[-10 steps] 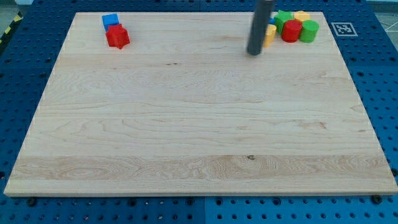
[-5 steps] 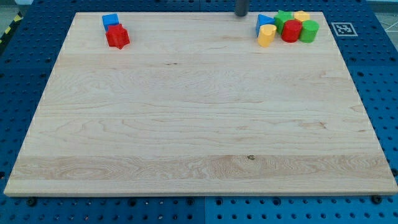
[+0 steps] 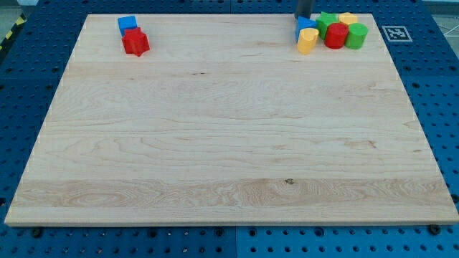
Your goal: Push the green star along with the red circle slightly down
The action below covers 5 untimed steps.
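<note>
The green star sits near the board's top right, touching the red circle just below and to its right. My tip is at the view's top edge, left of the green star and just above the blue triangle. Only the rod's lowest part shows.
A yellow block lies below the blue triangle. A green circle and a yellow block flank the red circle on the right. A blue cube and a red star sit at the top left of the wooden board.
My tip moved from beside the yellow block up to the board's top edge, then right, ending just above the blue triangle. No block has moved.
</note>
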Each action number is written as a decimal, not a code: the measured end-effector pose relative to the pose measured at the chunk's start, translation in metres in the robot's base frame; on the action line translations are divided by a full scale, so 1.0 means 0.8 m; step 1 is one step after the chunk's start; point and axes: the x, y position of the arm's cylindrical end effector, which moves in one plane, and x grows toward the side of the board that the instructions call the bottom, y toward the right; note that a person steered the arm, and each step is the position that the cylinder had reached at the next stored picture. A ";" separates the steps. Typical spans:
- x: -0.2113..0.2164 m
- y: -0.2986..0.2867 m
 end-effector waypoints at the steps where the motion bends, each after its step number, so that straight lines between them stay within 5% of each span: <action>1: -0.010 0.010; 5: 0.028 0.044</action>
